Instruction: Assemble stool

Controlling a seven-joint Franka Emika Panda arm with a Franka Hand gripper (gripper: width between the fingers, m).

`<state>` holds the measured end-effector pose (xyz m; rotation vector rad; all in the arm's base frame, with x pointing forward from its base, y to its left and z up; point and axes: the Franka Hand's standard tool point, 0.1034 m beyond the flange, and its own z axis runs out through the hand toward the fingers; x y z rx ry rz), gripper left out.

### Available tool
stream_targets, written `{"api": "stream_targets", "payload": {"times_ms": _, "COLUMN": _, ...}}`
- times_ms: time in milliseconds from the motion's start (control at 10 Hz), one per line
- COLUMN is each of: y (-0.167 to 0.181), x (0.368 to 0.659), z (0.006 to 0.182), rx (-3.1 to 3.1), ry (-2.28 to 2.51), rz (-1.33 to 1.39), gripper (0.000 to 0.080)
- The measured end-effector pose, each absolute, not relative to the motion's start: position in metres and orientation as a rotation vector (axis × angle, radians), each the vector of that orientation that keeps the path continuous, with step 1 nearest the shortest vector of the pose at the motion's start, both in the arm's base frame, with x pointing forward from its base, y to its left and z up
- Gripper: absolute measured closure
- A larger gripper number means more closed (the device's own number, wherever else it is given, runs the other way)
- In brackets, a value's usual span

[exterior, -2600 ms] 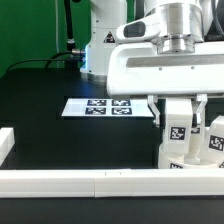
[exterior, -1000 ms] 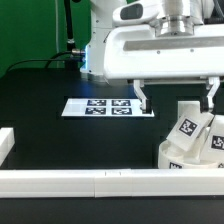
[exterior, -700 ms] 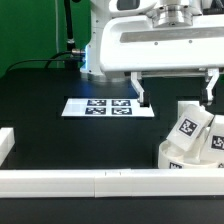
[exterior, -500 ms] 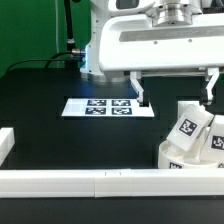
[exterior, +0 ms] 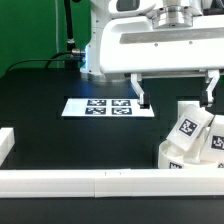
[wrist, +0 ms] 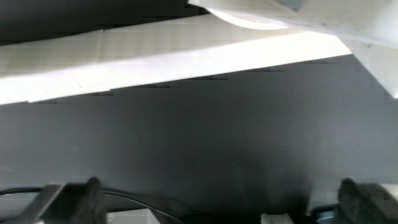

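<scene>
I count two tagged white blocky plastic legs (exterior: 187,128) in view, tilted, on thick round white disc seat (exterior: 172,157) at exterior view's right, against long white rail (exterior: 100,182) along near edge. One flat white marker board (exterior: 105,106) mid black table (exterior: 60,135). Hand (exterior: 175,92) spread fully wide, holding nothing, above legs, apart from them. Open black table at exterior view's left.

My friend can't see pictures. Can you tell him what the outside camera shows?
A white robot gripper hangs open and empty above a black table. Below it, toward the exterior view's right, a tagged white stool leg leans tilted on the round seat. The marker board lies flat behind, and a long white rail runs along the front.
</scene>
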<state>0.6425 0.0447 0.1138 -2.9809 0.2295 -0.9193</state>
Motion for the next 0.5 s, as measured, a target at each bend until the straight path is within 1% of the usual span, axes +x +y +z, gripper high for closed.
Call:
{"api": "stream_targets", "payload": {"times_ms": 400, "y": 0.046, "x": 0.641, "z": 0.111, "rx": -2.988, "ry": 0.229, "rz": -0.876, "gripper": 0.0151}}
{"api": "stream_targets", "payload": {"times_ms": 500, "y": 0.052, "x": 0.635, "z": 0.102, "rx": -2.998, "ry": 0.288, "rz": -0.704, "gripper": 0.0151}}
